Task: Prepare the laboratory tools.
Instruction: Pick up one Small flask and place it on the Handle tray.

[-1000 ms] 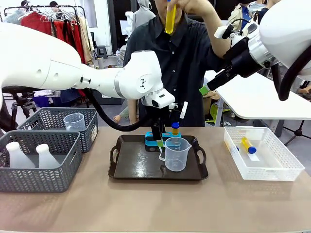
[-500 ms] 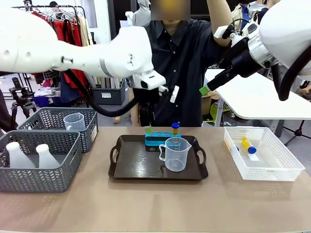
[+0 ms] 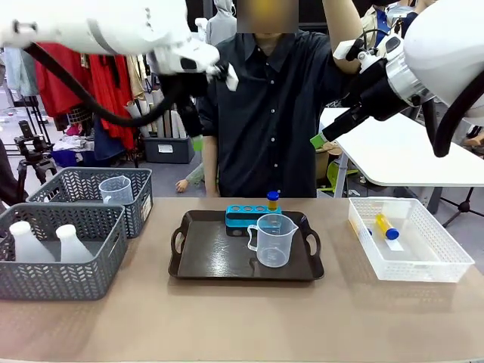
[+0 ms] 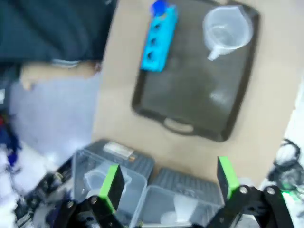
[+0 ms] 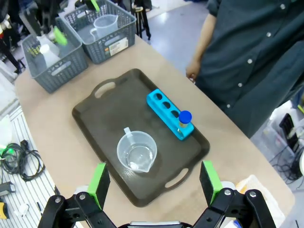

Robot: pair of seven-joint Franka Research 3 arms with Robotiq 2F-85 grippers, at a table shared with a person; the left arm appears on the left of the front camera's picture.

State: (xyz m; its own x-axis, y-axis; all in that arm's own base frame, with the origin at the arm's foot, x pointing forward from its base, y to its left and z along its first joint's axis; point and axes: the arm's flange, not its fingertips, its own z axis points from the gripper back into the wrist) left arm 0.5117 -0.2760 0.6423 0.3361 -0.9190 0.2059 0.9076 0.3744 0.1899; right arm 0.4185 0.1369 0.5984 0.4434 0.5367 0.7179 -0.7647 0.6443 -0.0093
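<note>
High over the counter (image 3: pixel 242 318), the left jaws have lifted away from the small blue tube rack (image 4: pixel 159 40), now well below them; they and the right jaws stand released.

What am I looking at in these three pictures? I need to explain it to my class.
Two white robot arms share a table with a person standing opposite. One picture looks across the table from between the arms; the other two come from cameras on each wrist. Both the left gripper and right gripper are open, holding nothing. On a dark tray stand a clear jug and a blue rack with one tube. Grey baskets hold two flasks and another jug; a white basket holds another tube.
</note>
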